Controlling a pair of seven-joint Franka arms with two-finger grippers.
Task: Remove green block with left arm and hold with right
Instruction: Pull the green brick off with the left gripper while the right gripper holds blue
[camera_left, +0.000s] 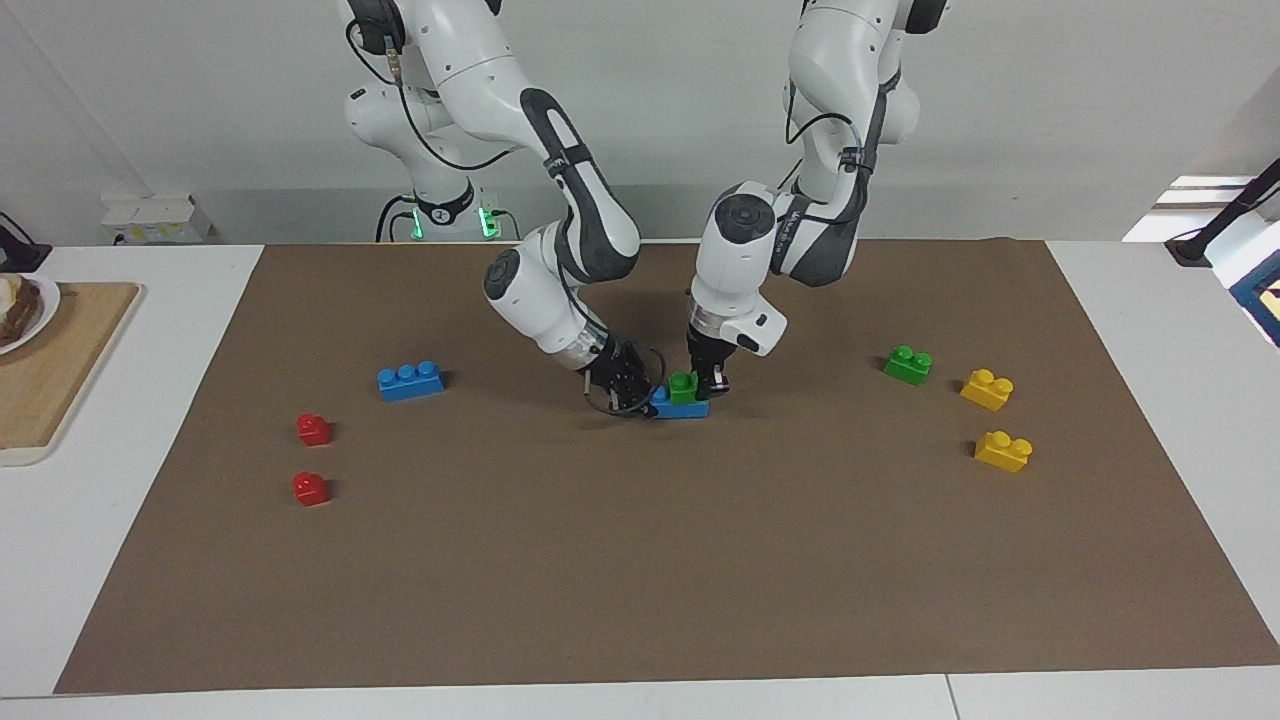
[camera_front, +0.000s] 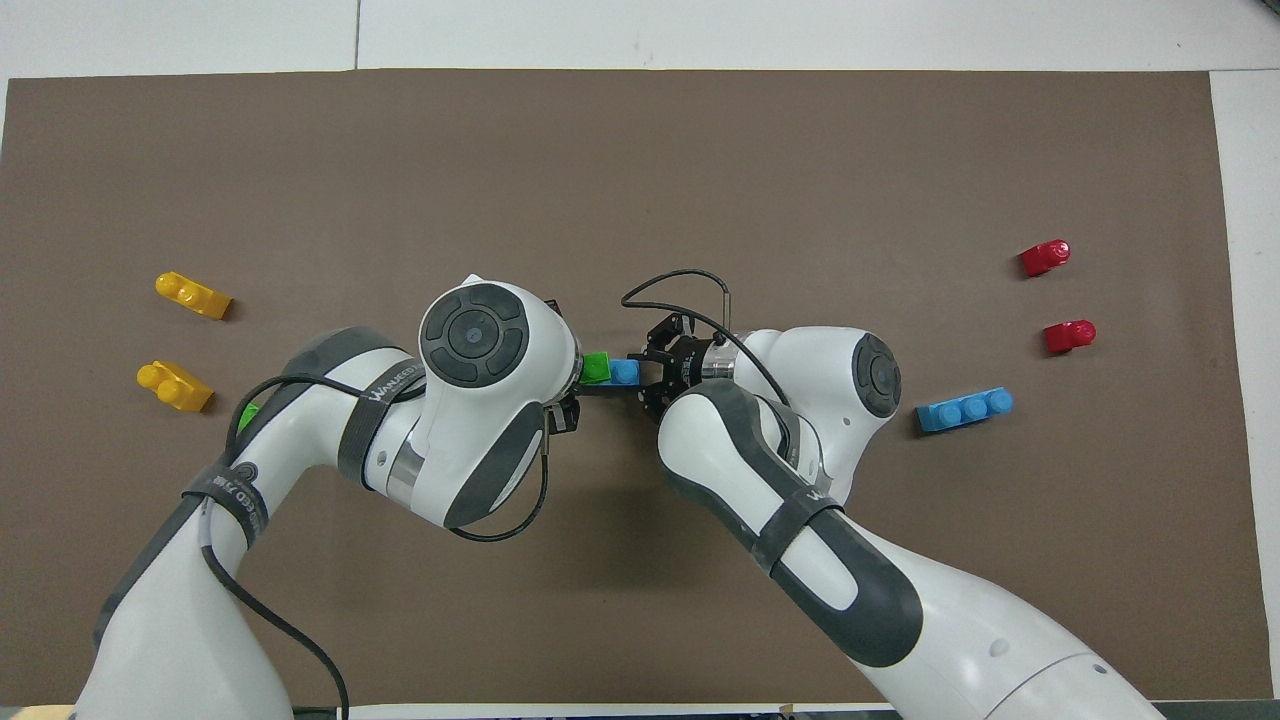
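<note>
A green block (camera_left: 684, 386) (camera_front: 596, 367) sits pressed onto a blue brick (camera_left: 684, 408) (camera_front: 626, 372) at the middle of the brown mat. My left gripper (camera_left: 710, 387) comes down from above and is shut on the green block at its end toward the left arm. In the overhead view the left wrist hides that gripper and part of the block. My right gripper (camera_left: 640, 397) (camera_front: 650, 375), the one with the wire loop, lies low and is shut on the blue brick's other end. The brick rests on the mat.
A second green block (camera_left: 908, 364) and two yellow bricks (camera_left: 987, 388) (camera_left: 1003, 450) lie toward the left arm's end. A long blue brick (camera_left: 410, 380) and two red pieces (camera_left: 314, 429) (camera_left: 310, 488) lie toward the right arm's end, where a wooden board (camera_left: 60, 360) sits off the mat.
</note>
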